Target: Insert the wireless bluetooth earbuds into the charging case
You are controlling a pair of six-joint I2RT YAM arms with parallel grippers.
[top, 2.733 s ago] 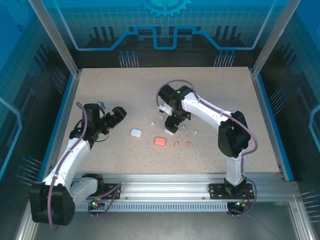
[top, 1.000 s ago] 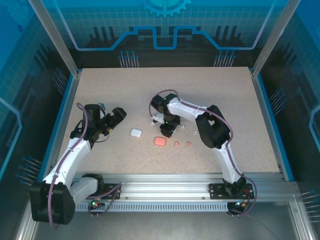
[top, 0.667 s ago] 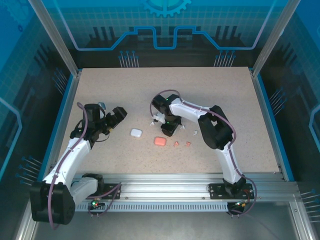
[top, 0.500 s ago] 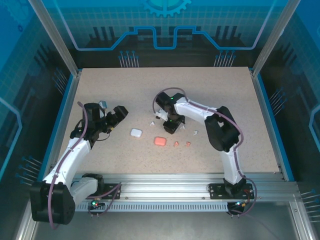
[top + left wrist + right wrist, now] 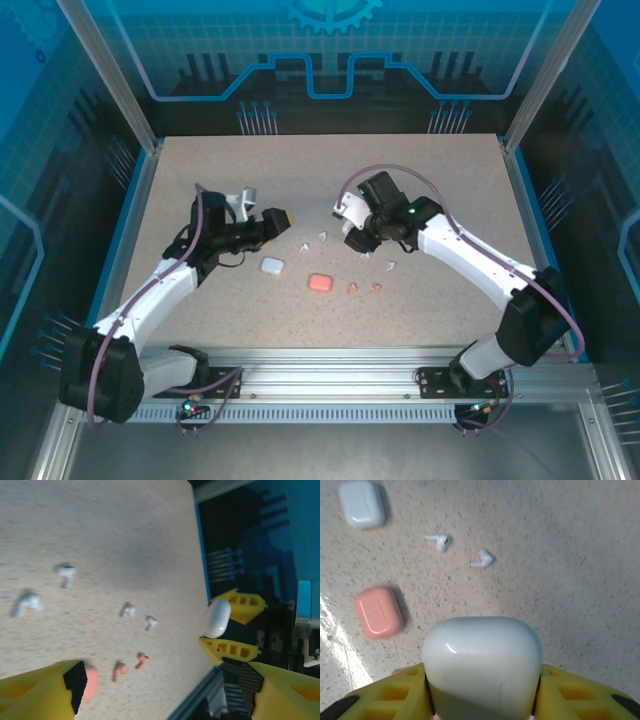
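My right gripper (image 5: 352, 214) is shut on a white charging case (image 5: 482, 660), held above the table (image 5: 300, 170) behind the loose pieces; the left wrist view shows this case (image 5: 217, 619) between the yellow fingers. A second white case (image 5: 272, 266) and a salmon-pink case (image 5: 320, 283) lie closed on the table. Two white earbuds (image 5: 439, 541) (image 5: 482, 559) lie left of centre, two more (image 5: 366, 257) (image 5: 391, 265) to the right. Two pink earbuds (image 5: 120, 669) (image 5: 142, 659) lie beside the pink case. My left gripper (image 5: 282, 219) is open and holds nothing, just behind the second white case.
A blue rim (image 5: 120, 240) borders the speckled table on both sides. An aluminium rail (image 5: 320, 360) runs along the near edge.
The right gripper has lifted a white case off the table. The left arm has swung in toward the centre, its jaws narrowing a little.
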